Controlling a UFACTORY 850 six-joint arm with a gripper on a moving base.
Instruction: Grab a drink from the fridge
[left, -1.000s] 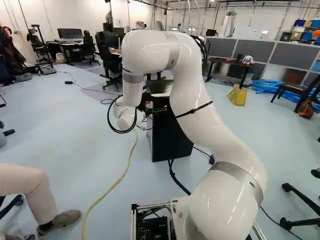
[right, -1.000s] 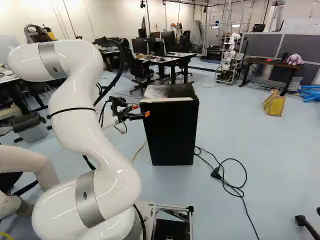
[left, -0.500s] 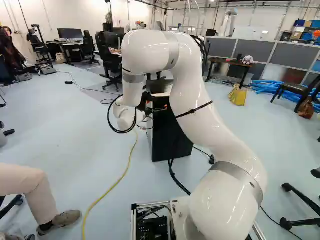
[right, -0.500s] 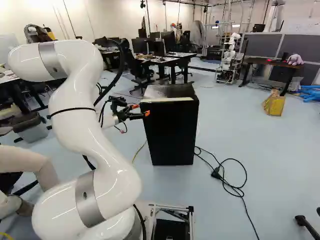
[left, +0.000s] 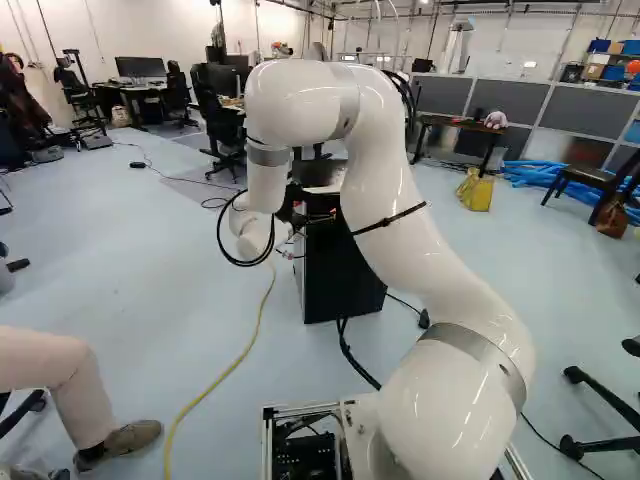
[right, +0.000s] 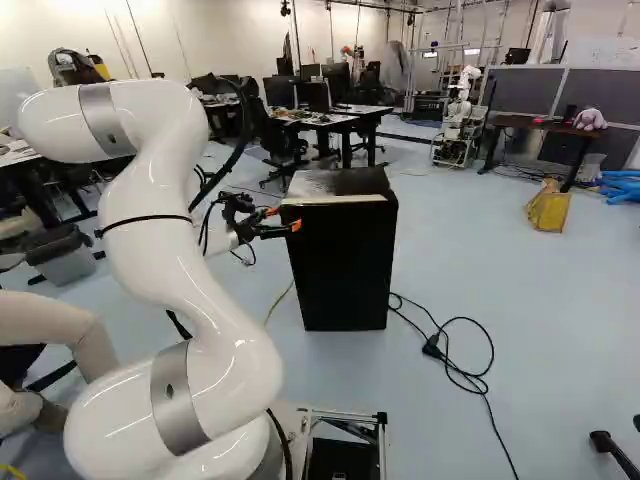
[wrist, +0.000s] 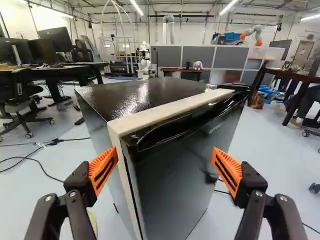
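Pretty sure the claw (wrist: 165, 155) is held wide open by the top corner of the shut fridge (wrist: 155, 95) so its door (wrist: 175, 192) can be hooked, since the drink can't be seen and is presumably stashed inside.

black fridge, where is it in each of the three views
Left base view: the black fridge is near the middle, partly behind the arm.
Right base view: near the middle, right of the arm.
Wrist view: ahead of the gripper, seen between its open fingers.
Shared landmark: grey partitions across the room.
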